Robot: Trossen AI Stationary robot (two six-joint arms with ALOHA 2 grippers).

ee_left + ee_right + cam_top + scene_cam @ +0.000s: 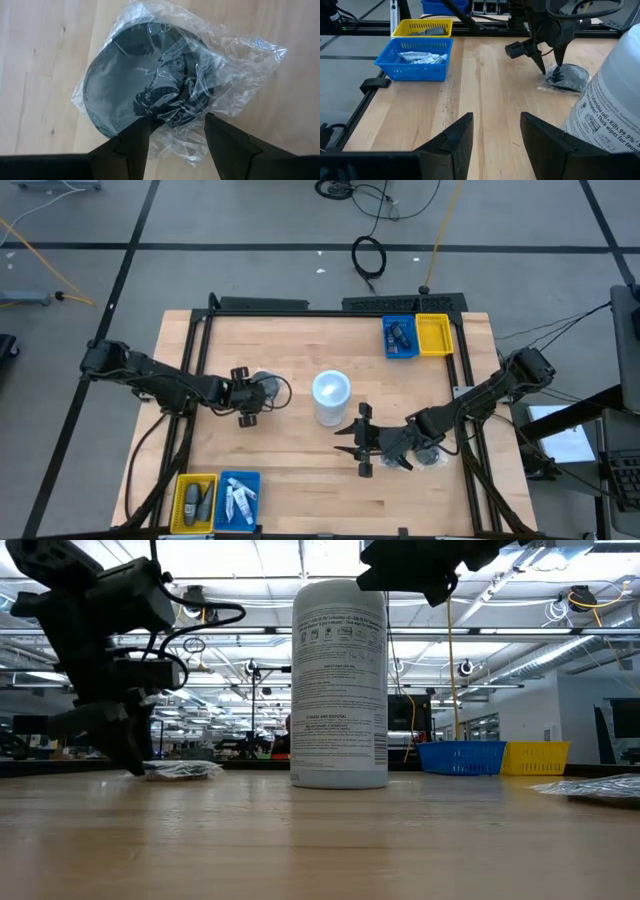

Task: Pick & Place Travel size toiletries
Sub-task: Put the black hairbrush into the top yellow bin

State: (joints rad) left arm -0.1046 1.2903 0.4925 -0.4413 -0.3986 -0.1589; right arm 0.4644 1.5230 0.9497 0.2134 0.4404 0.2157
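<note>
My overhead camera looks straight down on the whole bench (300,360). The low one sits at bench level, facing the white cylinder (339,685) close up. My left wrist camera hovers near a bagged disc (145,95), which the right wrist camera sees from farther off.

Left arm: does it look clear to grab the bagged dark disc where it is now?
Probably yes. The left tool hangs right over the bagged disc with its fingers open on either side of the crinkled plastic. Nothing lies between them; the white cylinder stands off to the side and the right tool is elsewhere.
</note>
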